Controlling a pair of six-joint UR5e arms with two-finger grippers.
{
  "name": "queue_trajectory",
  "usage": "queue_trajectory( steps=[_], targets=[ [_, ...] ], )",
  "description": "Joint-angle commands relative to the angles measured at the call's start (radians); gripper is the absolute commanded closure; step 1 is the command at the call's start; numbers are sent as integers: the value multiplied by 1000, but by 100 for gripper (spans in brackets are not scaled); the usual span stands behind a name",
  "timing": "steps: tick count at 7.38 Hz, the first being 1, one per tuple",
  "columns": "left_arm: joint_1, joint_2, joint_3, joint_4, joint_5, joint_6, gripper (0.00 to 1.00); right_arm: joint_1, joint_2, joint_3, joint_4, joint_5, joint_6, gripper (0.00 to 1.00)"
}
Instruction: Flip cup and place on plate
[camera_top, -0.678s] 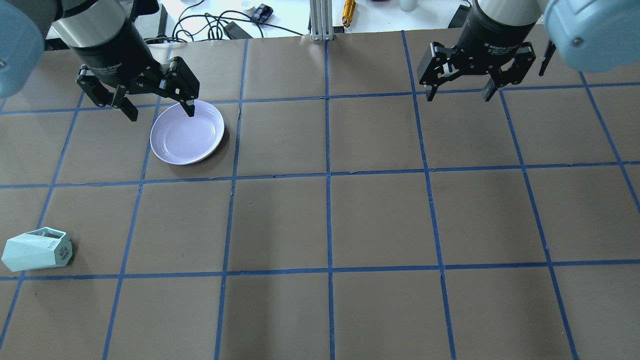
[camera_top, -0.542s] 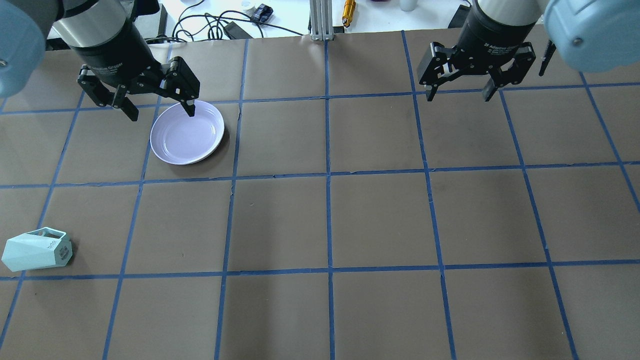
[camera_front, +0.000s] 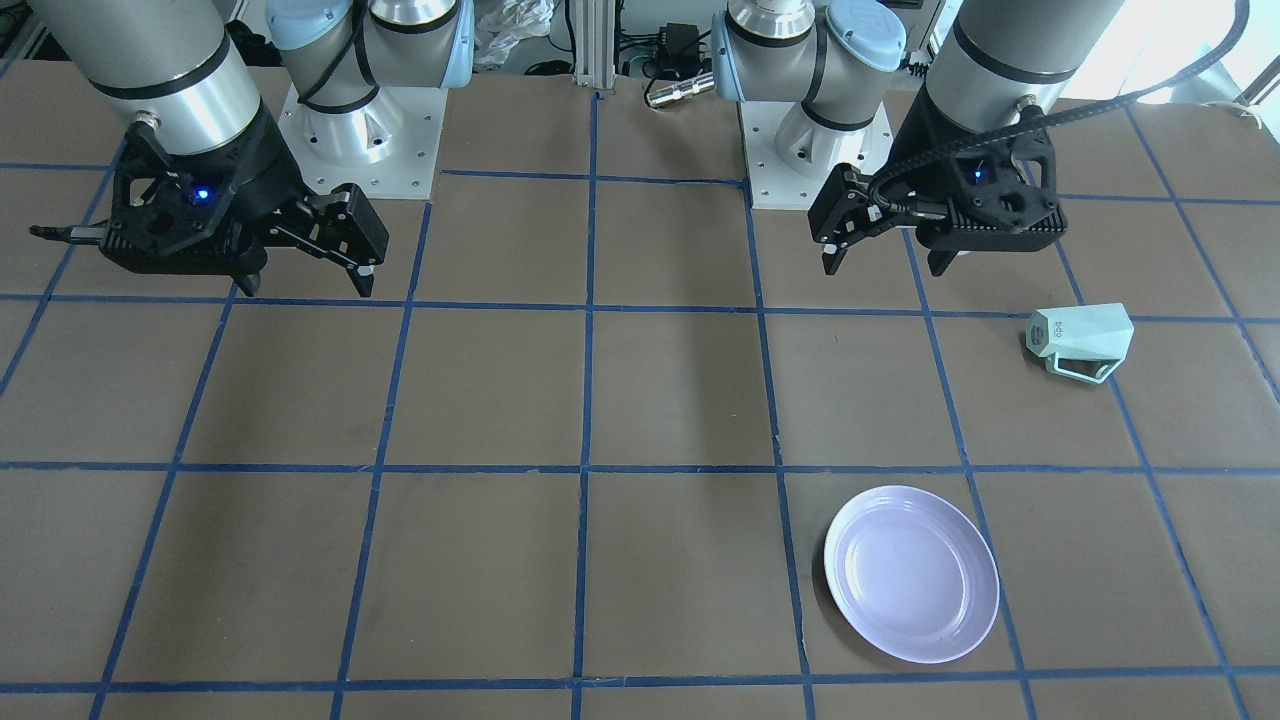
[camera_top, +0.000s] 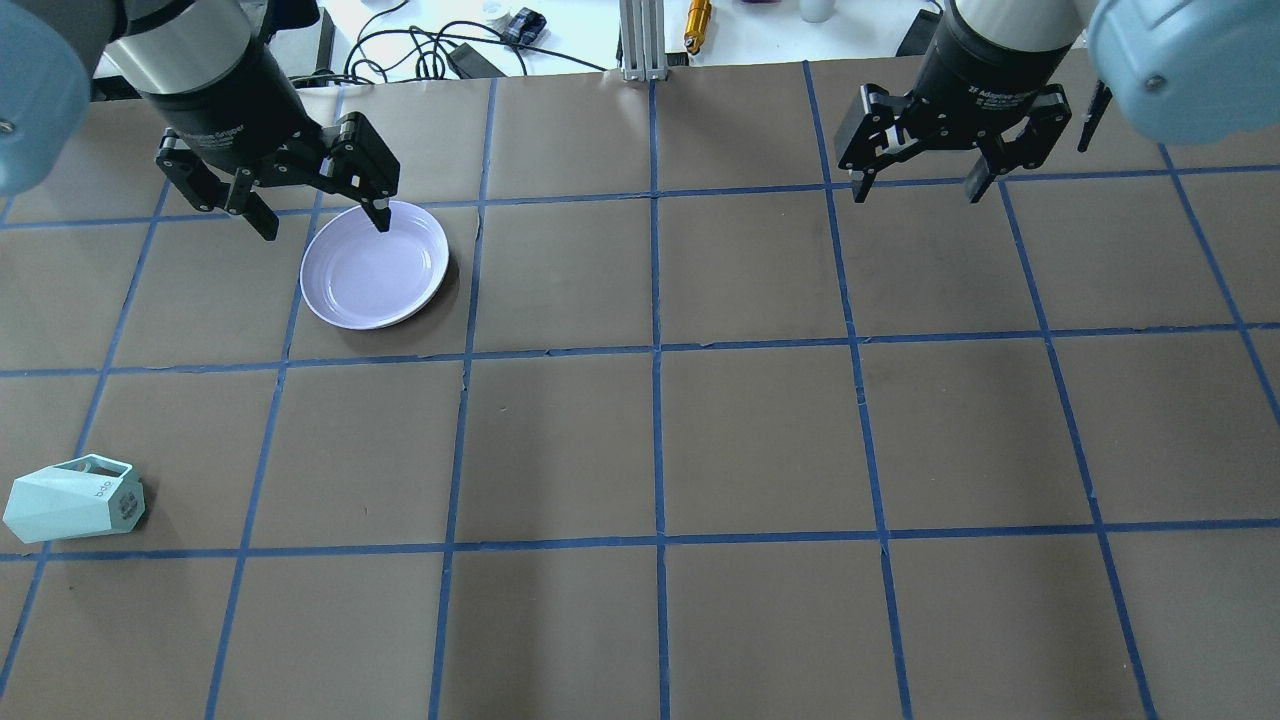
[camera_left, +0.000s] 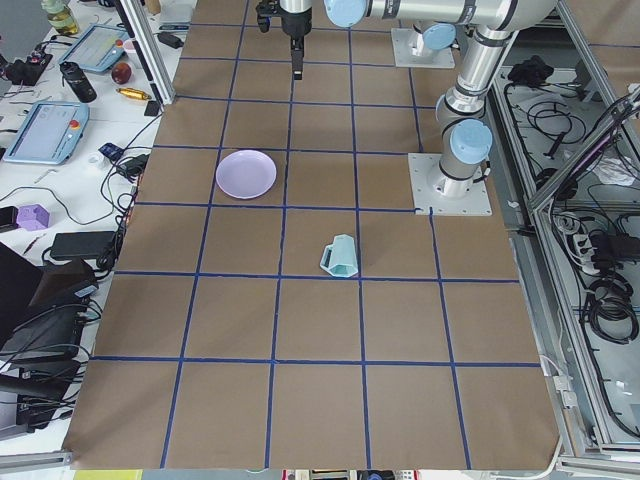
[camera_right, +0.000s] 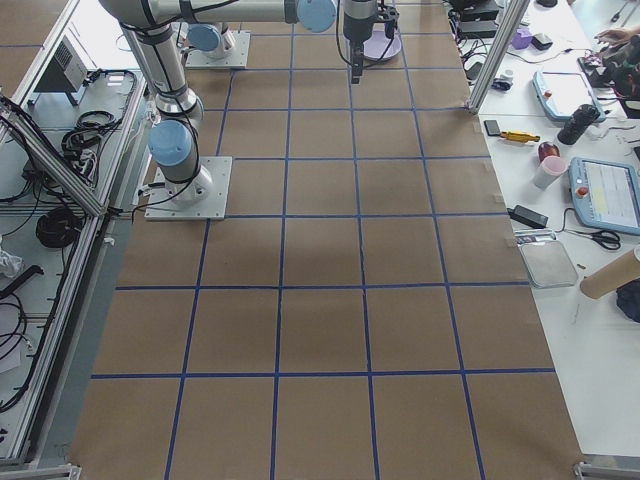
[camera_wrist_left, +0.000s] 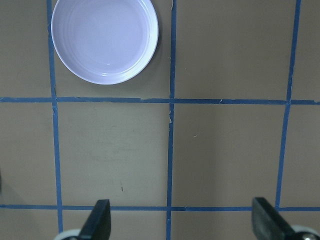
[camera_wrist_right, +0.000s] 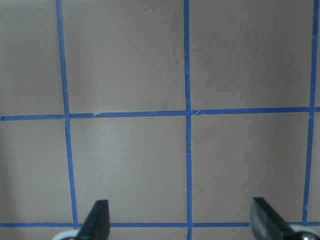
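Observation:
The mint-green cup (camera_top: 72, 498) lies on its side at the near left of the table, its lettered base toward the table's middle. It also shows in the front view (camera_front: 1082, 338) and the left side view (camera_left: 340, 257). The lavender plate (camera_top: 375, 272) sits empty at the far left; it also shows in the front view (camera_front: 911, 573) and the left wrist view (camera_wrist_left: 105, 40). My left gripper (camera_top: 322, 227) is open and empty, hanging high above the table on the left. My right gripper (camera_top: 916, 195) is open and empty, high on the right.
Brown paper with a blue tape grid (camera_top: 657, 350) covers the table. Cables, a charger and an orange tool (camera_top: 697, 22) lie beyond the far edge. An aluminium post (camera_top: 640, 40) stands at the far middle edge.

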Motion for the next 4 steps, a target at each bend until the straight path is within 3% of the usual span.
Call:
queue_trajectory(
  steps=[1, 4],
  targets=[
    [-1, -3, -2, 7, -1, -10, 0, 0, 0, 0, 0, 0, 0, 0],
    [-2, -8, -2, 9, 12, -17, 0, 0, 0, 0, 0, 0, 0, 0]
  ],
)
